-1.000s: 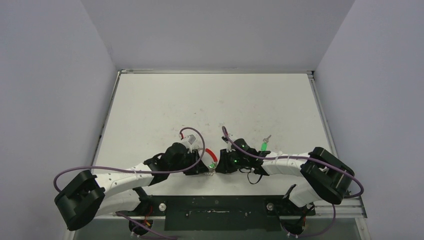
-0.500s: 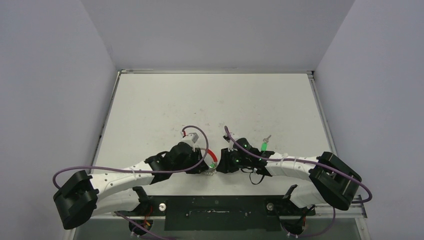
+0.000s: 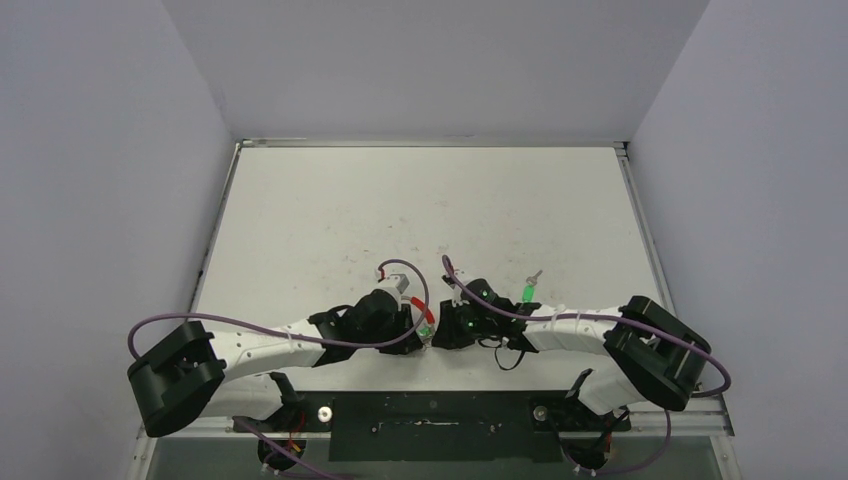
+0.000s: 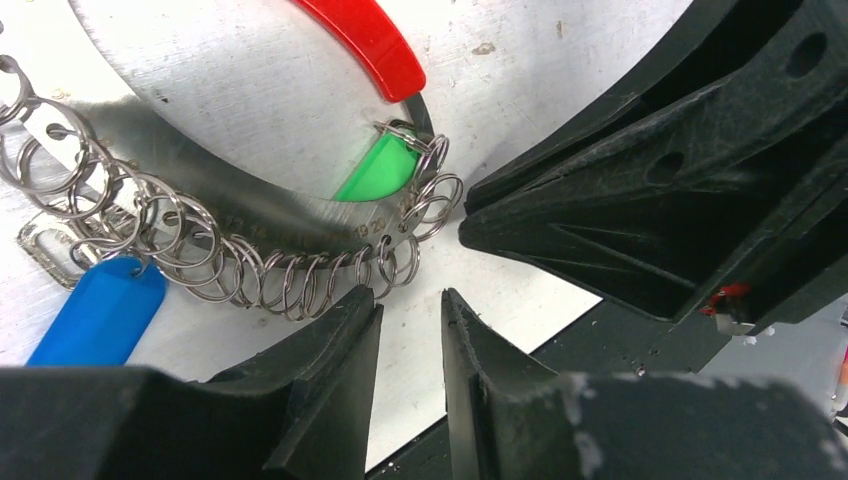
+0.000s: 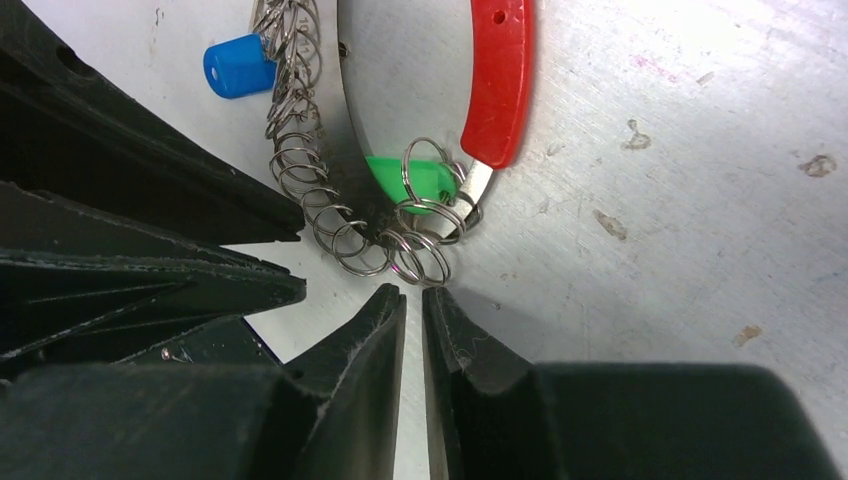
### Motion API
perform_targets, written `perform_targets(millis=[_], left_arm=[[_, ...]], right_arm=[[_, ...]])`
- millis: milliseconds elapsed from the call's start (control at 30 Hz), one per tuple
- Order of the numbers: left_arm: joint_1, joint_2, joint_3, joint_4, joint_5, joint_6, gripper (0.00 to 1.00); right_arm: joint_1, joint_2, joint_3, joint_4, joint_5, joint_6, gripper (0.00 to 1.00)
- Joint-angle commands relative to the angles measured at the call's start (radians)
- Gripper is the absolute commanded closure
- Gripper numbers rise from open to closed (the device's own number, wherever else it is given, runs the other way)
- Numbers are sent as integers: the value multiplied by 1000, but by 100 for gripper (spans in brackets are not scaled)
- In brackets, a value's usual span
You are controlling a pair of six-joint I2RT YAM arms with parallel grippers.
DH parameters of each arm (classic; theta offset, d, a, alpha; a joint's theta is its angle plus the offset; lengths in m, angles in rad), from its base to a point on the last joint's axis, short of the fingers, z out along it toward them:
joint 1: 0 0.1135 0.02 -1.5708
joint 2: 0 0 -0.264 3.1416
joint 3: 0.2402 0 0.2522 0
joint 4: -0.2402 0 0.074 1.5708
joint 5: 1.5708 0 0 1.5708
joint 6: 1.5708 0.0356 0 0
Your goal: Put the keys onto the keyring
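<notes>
My two grippers met nose to nose near the front edge of the tabletop (image 3: pixel 400 200), with the keyring (image 3: pixel 425 322) lying flat on it between them.

My left gripper (image 4: pixel 410 318) had its jaws a little apart with only bare tabletop in the gap. Its fingertips (image 4: pixel 362 322) sat just below the silvery coil, close to it, though I could not tell whether they touched. My right gripper (image 5: pixel 413 303) had its jaws almost together, a thin slit showing between them and nothing in it. The lowest loops of the coil lay right at its fingertips (image 5: pixel 392 310), and I could not tell whether wire and pad met.

In my left wrist view the keyring (image 4: pixel 250 265) curved from the upper left down past my fingers and up to the red section (image 4: pixel 365 40) at the top. A green key head (image 4: pixel 378 170) lay tucked among the end loops just beneath the red section. A blue key head (image 4: pixel 100 310) lay against the coil farther left. My right gripper's black body filled the right side of that view.

My right wrist view showed the same green key head (image 5: pixel 415 180) inside the last loops, beside the lower tip of the red section (image 5: pixel 498 80), and the blue key head (image 5: pixel 238 65) up by the coil's far end.

A loose green key (image 3: pixel 528 291) lay on the tabletop just beyond my right wrist, apart from the keyring.
</notes>
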Motion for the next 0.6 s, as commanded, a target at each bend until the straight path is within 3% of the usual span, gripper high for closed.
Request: perform_targets(millis=[0, 333, 567], left_arm=[[-6, 16, 40, 86, 6, 2, 74], [-8, 46, 26, 103, -9, -2, 74], [-23, 82, 38, 24, -74, -4, 84]], right_arm=[[8, 21, 39, 64, 18, 7, 86], [8, 58, 40, 65, 47, 1, 93], [8, 64, 52, 46, 61, -6, 94]])
